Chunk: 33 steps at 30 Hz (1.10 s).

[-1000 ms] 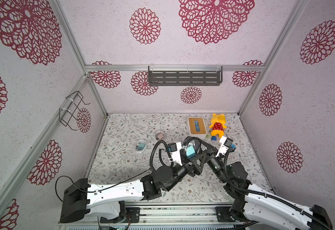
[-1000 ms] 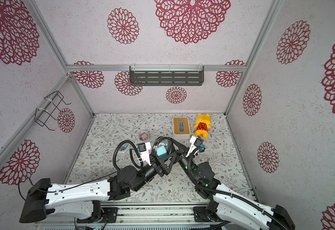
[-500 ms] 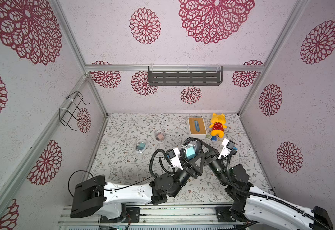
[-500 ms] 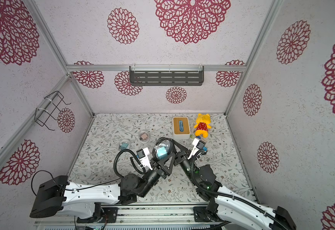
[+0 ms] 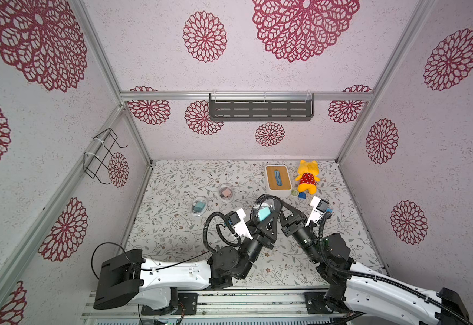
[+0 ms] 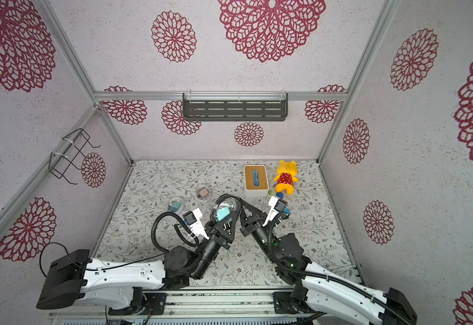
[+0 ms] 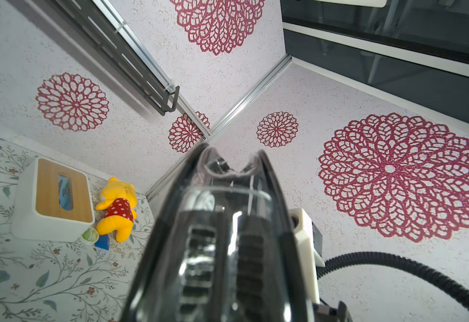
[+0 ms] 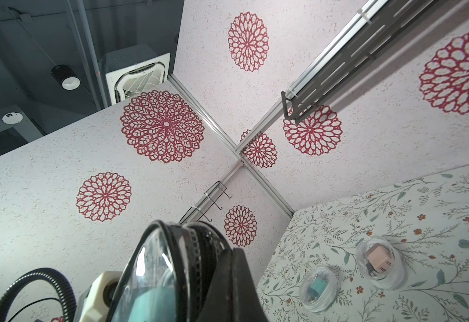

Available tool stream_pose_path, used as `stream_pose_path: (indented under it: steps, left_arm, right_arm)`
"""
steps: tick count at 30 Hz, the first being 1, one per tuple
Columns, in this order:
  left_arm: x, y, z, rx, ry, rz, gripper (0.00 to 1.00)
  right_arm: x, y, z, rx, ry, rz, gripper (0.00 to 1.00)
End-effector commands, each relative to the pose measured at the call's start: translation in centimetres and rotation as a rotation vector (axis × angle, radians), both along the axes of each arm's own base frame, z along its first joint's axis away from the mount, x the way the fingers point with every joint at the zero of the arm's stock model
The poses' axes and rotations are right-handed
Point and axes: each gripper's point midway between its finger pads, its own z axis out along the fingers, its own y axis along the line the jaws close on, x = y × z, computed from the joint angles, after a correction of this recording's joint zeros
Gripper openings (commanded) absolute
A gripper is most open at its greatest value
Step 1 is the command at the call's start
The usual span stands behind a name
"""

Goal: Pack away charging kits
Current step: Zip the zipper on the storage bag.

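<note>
Near edge of the worktop [image 5: 173,233]: both arms are reaching inward and meeting above its middle, well clear of the surface.

Left gripper [image 7: 232,159] is part-way in. Its jaws are closing around the two flanks of the held case [image 5: 267,204], a clear oval shell with a teal charger [image 5: 264,215] showing inside. Right gripper [image 5: 279,207] is fully closed and pinching the same case at its dark rim, on the side away from the left arm. Whether it is on a zip pull or the bare rim, I cannot tell. A pale cable [image 7: 204,199] is showing inside the shell in the left wrist view.

Judgement: the closing of this kit is the step in hand.

Further in, on the left half of the worktop, the teal case [image 5: 199,206] and pink case [image 5: 225,193] are lying flat, near each other but apart, each with its charger inside. Whether they are zipped, I cannot tell. At the far edge, right of centre, a white box [image 5: 277,180] and a plush [image 5: 307,177] are lying side by side, with a small blue block [image 5: 302,195] just beside the plush.

Risks:
- The shell is smooth and curved, so the left jaws may squeeze it out sideways.
- Two arms pulling unevenly may twist the rim out of the shut pincer.
- A drop from here would be landing near the two resting cases and could scatter them.
- The cable may be catching in the seam.
</note>
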Motion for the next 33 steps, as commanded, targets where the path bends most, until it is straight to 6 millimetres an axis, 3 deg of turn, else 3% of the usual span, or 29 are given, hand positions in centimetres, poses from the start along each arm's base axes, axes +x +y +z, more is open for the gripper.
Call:
stream_pose_path:
  steps: [1, 5, 8, 19, 33]
  left_arm:
    - [-0.2, 1.3, 0.7, 0.008, -0.016, 0.028, 0.32]
    - [-0.3, 1.6, 0.6, 0.066, 0.021, 0.017, 0.10]
    - [-0.7, 1.4, 0.6, 0.116, 0.066, -0.030, 0.00]
    - [-3.0, 1.9, -1.5, 0.295, 0.311, -0.204, 0.00]
    - [-5.3, 1.7, -2.3, 0.454, 0.395, -0.332, 0.00]
  right_arm:
    - [-0.7, -0.4, 2.3, 0.074, -0.045, 0.016, 0.00]
    - [-0.4, -0.3, 2.0, 0.010, -0.065, -0.017, 0.00]
    - [-0.5, -0.4, 2.2, -0.060, -0.108, -0.047, 0.00]
    - [-0.8, -1.2, 3.8, -0.257, -0.248, -0.152, 0.00]
    - [-0.2, -0.3, 4.4, -0.388, -0.328, -0.173, 0.00]
